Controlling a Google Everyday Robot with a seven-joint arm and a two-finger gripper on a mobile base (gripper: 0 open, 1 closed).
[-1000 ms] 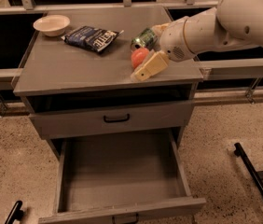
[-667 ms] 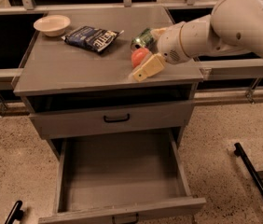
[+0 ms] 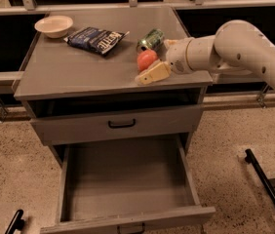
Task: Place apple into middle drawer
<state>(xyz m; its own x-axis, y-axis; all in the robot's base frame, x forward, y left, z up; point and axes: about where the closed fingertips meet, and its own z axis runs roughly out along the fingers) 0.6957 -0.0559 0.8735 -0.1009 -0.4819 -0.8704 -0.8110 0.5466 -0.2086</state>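
The orange-red apple [image 3: 145, 58] sits on the grey cabinet top, next to a green can [image 3: 151, 38] lying behind it. My gripper [image 3: 153, 61] reaches in from the right at cabinet-top height and is open. One cream finger [image 3: 153, 73] lies just in front of the apple and the other is behind it by the can. The apple rests on the top between them. The middle drawer [image 3: 127, 189] is pulled out wide below, its flat grey floor bare. Above it is a closed shallow drawer front with a black loop handle [image 3: 122, 124].
A dark blue chip bag [image 3: 96, 38] lies at the cabinet top's middle back and a pale bowl [image 3: 53, 25] at its back left corner. A black bar [image 3: 266, 186] lies on the speckled floor at the right. Railings run behind the cabinet.
My arm's upper part has shifted lower. The gripper stays by the apple, which has not moved.
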